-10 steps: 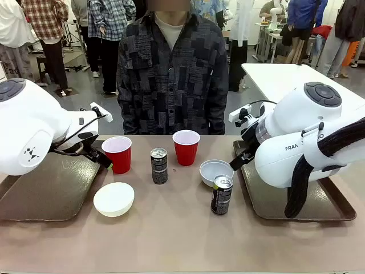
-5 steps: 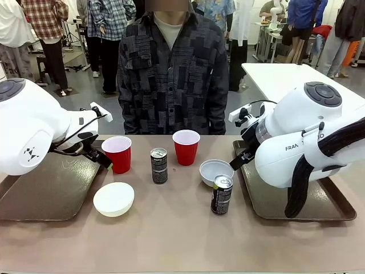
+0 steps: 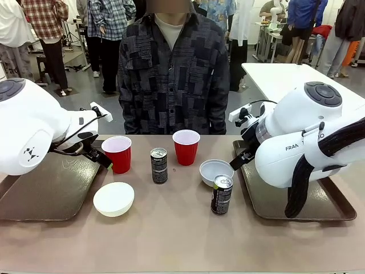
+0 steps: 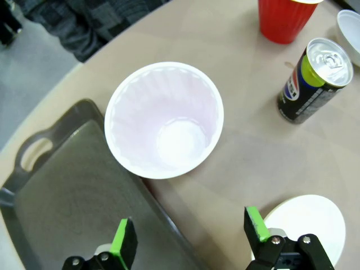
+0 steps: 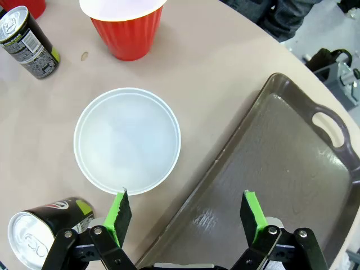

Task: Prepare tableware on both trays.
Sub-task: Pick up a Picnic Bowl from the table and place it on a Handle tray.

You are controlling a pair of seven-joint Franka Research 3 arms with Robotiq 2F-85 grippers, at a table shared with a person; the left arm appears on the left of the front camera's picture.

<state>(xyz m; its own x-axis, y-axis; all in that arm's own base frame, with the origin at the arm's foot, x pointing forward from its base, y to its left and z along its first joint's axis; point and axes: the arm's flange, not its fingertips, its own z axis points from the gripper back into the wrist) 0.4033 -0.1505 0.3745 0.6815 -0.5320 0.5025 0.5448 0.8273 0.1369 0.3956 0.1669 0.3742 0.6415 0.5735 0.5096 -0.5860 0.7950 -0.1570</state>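
While all six pieces sit in the middle of the desk [image 3: 182, 240], both trays lie bare at its ends: left tray [image 3: 40, 194] under the left arm, right tray [image 3: 274, 200] under the right arm, each within reach of its own arm, which looks like the reason for the split. A person [image 3: 171, 74] stands at the far side, hands out of play. Now the left end effector [image 4: 188, 228], jaws spread wide and holding nothing, hovers over the tray's inner edge, and the left red cup [image 3: 117, 154] stands upright straight ahead of it, just beside that rim, so I'd say that cup is its pick. Over to the right end effector [image 5: 185, 207], also wide open and empty, straddling the right tray's rim with the bluish bowl [image 3: 216, 171] just ahead of one finger, a short carry away. The creamy bowl [image 3: 114, 198] rests near the left tray's front corner. The centre red cup [image 3: 186, 146] stands farthest back, close to the person. Smallest of all, the centre can [image 3: 159, 165] is upright between the cups, and the near can [image 3: 221, 194] stands just in front of the bluish bowl, close enough to get nudged during a grab.
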